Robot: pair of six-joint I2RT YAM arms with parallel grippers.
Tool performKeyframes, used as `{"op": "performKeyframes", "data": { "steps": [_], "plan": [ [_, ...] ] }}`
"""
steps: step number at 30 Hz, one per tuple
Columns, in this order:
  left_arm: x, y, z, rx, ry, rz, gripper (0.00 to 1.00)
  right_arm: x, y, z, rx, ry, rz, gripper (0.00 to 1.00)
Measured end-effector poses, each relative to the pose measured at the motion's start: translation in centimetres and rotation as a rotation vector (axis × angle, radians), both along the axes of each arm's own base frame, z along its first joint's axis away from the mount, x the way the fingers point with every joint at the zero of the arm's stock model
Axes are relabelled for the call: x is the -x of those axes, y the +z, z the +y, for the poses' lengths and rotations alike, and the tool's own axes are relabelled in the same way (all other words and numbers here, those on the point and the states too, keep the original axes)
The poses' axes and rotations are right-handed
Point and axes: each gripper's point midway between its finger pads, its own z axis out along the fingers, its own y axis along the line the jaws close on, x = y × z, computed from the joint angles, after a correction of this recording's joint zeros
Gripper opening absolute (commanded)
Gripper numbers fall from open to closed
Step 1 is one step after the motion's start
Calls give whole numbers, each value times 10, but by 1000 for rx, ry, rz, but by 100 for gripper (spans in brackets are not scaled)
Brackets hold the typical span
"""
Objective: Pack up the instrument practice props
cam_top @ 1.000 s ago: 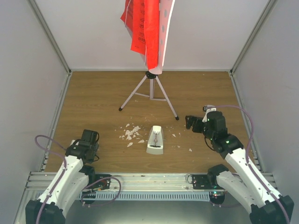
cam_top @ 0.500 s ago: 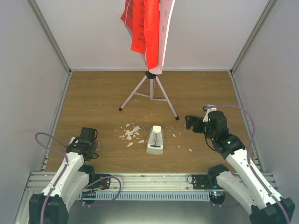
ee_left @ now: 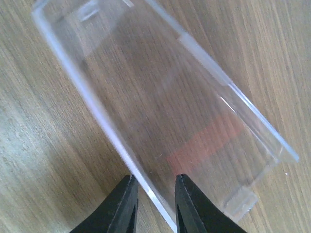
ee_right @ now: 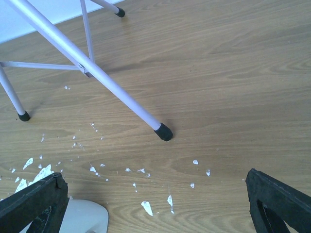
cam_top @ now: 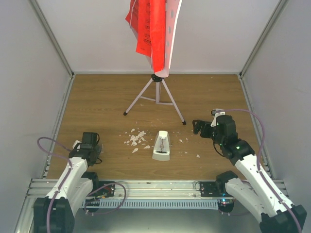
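Three props were out on the surface [cam_top: 107, 102] at this reading, none packed. The stand plate [cam_top: 174, 29] was up on its tripod legs [cam_top: 156, 94] at the far middle, with the red ribbed sheets [cam_top: 148, 29] hanging against it. The metronome [cam_top: 162, 145] stood upright nearer the arms, with white crumbs [cam_top: 136, 138] scattered just to its left and a few to its right.

Left hand [ee_left: 155, 204]: low at the near left of the surface, over a clear cover [ee_left: 160, 97] lying on the wood, well apart from the metronome. Its fingers [ee_left: 121, 206] straddled one long edge of the cover, one over bare wood and the other over the cover's body, with only a narrow gap between them. We could not tell whether the pads pressed that edge or merely flanked it.

Right hand [ee_right: 154, 177]: spread wide with nothing between the fingers, hovering to the right of the metronome and near the foot of one tripod leg. The metronome's white top showed at the lower left of its wrist view.

Judgement: the step in hand was securing the clear cover, which we took from its tapered shape to be the metronome's lid. The next move calls for a firm pinch on a thin, slick wall, then a lift and a carry rightwards to the metronome. There the taper must be lined up before lowering. We noted slippage of the cover as the main risk. The right hand looked well placed to steady the metronome.
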Motion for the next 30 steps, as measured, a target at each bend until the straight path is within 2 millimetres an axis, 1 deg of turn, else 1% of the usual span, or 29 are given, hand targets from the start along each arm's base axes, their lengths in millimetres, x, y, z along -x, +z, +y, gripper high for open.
{"op": "performKeyframes", "data": {
  "steps": [5,12,16,19,22,26,30],
  "plan": [
    [-3,0,-2,0,-26,-2,14,0,1,0,0,0,-1,100],
    [-3,0,-5,7,-52,-1,8,0,1,0,2,2,-2,100],
    [-1,3,-5,4,-67,7,8,0,1,0,5,4,-3,100],
    [-6,14,-5,-5,-84,-6,5,0,2,0,5,4,-5,100],
    [-18,31,-5,-17,-106,-41,0,-1,6,0,4,5,-12,100],
    [-36,56,-7,-37,-165,-95,0,-1,12,1,7,10,-25,100],
    [-50,78,-14,-49,-251,-150,0,2,19,3,-4,31,-44,99]
  ]
}}
